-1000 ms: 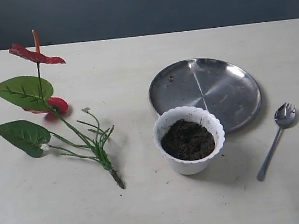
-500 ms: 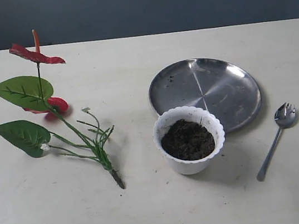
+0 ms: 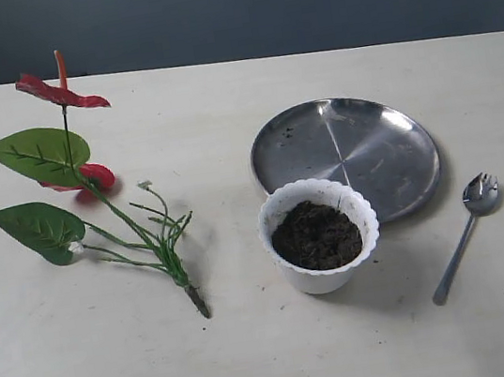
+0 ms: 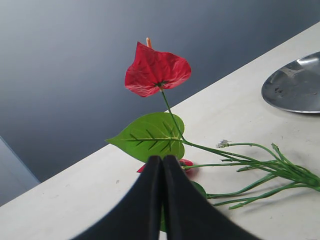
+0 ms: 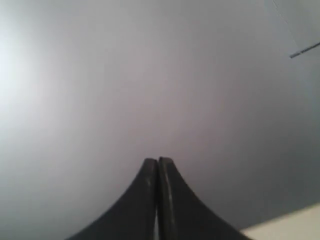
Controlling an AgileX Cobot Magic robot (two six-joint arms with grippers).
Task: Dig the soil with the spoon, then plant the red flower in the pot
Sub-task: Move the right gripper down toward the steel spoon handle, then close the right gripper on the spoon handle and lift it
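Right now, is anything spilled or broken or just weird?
Nothing is spilled or broken. The soil is all inside the pot, which stands upright. The red flower lies flat on the table instead of being planted, and the spoon rests beside the steel plate, which carries a few dark specks.

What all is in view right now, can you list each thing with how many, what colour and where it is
red flower: one sprig, red blooms and green leaves, lying on the table's left side
pot: one, white with a wavy rim, upright near the middle
soil: one mass, dark brown, inside the pot
steel plate: one, silver, behind the pot
spoon: one, silver, lying right of the pot and plate
table: one, off-white, under everything
left gripper: one, black, jaws shut, pointing toward the flower
right gripper: one, black, jaws shut, facing a grey wall
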